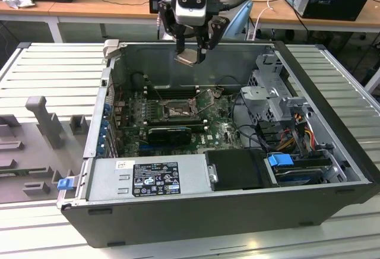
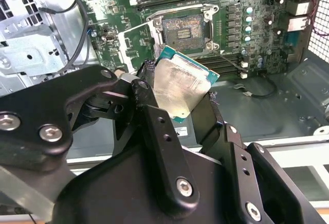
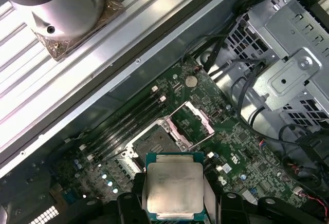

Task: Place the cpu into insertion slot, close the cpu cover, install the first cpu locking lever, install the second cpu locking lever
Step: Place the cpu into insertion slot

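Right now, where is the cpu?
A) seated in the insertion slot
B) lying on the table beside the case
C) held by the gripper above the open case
C: the gripper is shut on the cpu in mid-air, and the insertion slot sits empty.

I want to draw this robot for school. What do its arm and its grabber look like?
The gripper has a pale grey, rounded body with a black oval patch on its front. Its two fingers are chunky black bars joined like links, dotted with shiny silver screws. In the first wrist view, the arm is a smooth silver cylinder with small dark dots.
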You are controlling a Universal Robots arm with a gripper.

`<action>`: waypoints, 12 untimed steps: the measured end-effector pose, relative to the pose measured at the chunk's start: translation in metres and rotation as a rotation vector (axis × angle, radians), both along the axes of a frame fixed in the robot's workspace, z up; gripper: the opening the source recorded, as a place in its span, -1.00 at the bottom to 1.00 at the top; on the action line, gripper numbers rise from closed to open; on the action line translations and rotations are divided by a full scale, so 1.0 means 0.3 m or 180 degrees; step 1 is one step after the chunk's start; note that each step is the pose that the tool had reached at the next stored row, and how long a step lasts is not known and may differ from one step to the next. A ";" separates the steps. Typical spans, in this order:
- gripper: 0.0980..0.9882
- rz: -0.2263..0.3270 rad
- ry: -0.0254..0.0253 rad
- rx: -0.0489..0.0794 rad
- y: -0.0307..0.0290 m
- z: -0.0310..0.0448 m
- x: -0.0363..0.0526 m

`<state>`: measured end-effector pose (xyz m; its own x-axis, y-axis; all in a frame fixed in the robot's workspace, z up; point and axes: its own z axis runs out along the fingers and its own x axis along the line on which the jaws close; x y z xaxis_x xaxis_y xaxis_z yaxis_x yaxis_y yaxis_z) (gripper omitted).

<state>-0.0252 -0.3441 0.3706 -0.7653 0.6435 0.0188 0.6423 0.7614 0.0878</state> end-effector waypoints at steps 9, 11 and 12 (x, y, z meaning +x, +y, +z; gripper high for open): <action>-0.03 -0.0146 0.0000 0.0000 0.000 0.000 0.000; -0.03 -0.0184 0.0000 0.0000 0.000 0.000 0.000; -0.03 -0.0196 0.0000 0.0000 0.000 0.000 0.000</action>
